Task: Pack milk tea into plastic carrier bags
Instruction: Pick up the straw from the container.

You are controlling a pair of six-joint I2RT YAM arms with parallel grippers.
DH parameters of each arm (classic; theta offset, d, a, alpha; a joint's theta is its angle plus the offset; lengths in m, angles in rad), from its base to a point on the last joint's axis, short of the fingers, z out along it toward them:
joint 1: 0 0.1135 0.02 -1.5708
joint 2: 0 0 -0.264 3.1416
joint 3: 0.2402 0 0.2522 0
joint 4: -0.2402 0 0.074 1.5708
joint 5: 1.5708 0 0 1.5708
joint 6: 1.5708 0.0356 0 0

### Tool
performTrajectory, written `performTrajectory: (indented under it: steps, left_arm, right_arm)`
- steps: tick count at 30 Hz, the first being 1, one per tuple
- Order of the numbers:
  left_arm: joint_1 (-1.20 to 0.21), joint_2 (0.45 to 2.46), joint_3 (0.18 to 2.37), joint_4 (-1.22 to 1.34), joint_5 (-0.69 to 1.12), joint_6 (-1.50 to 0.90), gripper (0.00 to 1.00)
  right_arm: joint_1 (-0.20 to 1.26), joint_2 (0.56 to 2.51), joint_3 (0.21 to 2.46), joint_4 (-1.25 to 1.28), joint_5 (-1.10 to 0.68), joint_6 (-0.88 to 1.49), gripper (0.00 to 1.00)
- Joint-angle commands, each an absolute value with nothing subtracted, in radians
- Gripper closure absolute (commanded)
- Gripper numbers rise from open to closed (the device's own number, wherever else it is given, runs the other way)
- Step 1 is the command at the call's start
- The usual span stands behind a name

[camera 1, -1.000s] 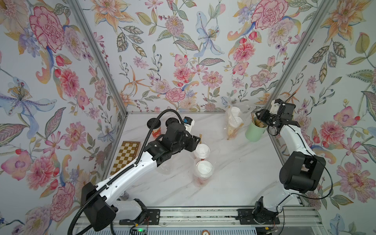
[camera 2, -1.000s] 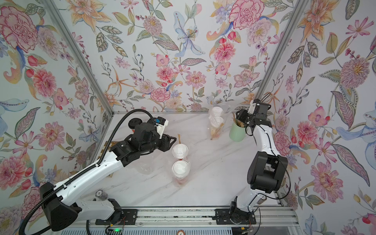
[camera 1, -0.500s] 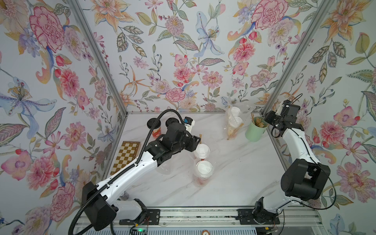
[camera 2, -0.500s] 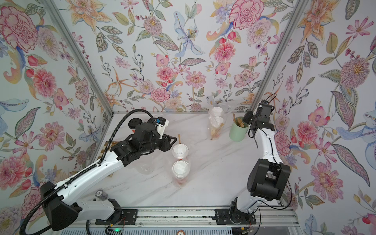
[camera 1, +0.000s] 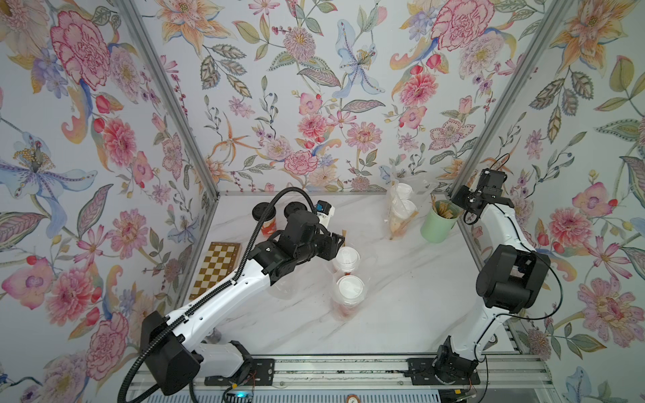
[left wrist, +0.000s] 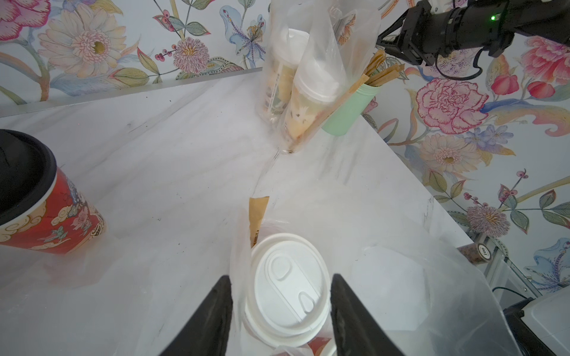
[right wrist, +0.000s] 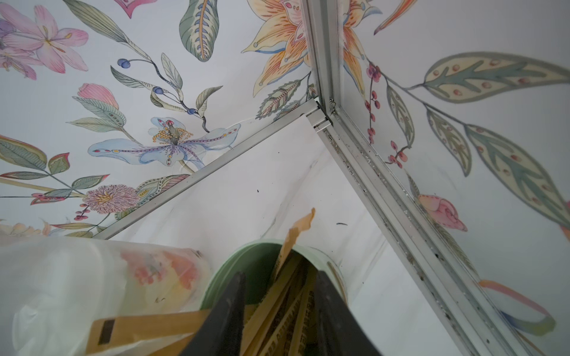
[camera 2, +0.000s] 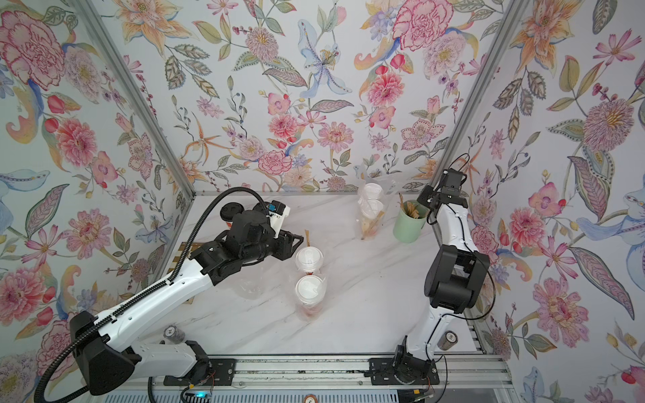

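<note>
My left hand (left wrist: 280, 277) straddles a tapered paper cup with a white domed lid (left wrist: 287, 286), standing in a thin clear plastic carrier bag (left wrist: 431, 292) mid-bench (camera 1: 401, 296) beside a second white-lidded cup (camera 1: 349, 289); whether the jaws press, I cannot tell. Filled, these cups look top-heavy and crushable, so I'd grip just under the lid rim; the slippery film wants lifting by its handles. A packed bag (camera 1: 398, 213) at the back holds two cups; two black-lidded red cups (camera 1: 263, 211) stand unbagged. My right hand (right wrist: 280, 274) hangs half-spread over brown sticks (right wrist: 296, 237) in a mint-green cup (right wrist: 256, 255), grip unclear.
</note>
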State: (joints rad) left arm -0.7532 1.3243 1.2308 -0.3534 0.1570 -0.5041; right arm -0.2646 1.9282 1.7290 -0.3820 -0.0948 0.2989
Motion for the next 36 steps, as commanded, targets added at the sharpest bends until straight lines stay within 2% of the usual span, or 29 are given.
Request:
performTrajectory:
  steps: [1,13,16,25,36]
  left_arm:
    - [-0.758,1.339,1.25,-0.349,0.175,-0.482,0.47]
    - [-0.758,1.342,1.258,-0.348,0.178,-0.489,0.47]
    - [-0.758,1.339,1.258,-0.35,0.18,-0.492,0.47]
    - [-0.758,1.332,1.264,-0.352,0.18,-0.494,0.47]
    - [-0.758,1.338,1.284,-0.379,0.154,-0.502,0.46]
  right_arm:
    - [-0.27,1.965,1.789,-0.417,-0.082,0.281,0.65]
    - [-0.267,1.998,1.864,-0.423,-0.096,0.272,0.93]
    - [-0.266,1.983,1.868,-0.426,-0.083,0.268,0.97]
    - [-0.231,1.852,1.883,-0.462,0.051,0.209,1.0]
    - [-0.167,1.572,1.843,-0.497,0.183,0.132,1.0]
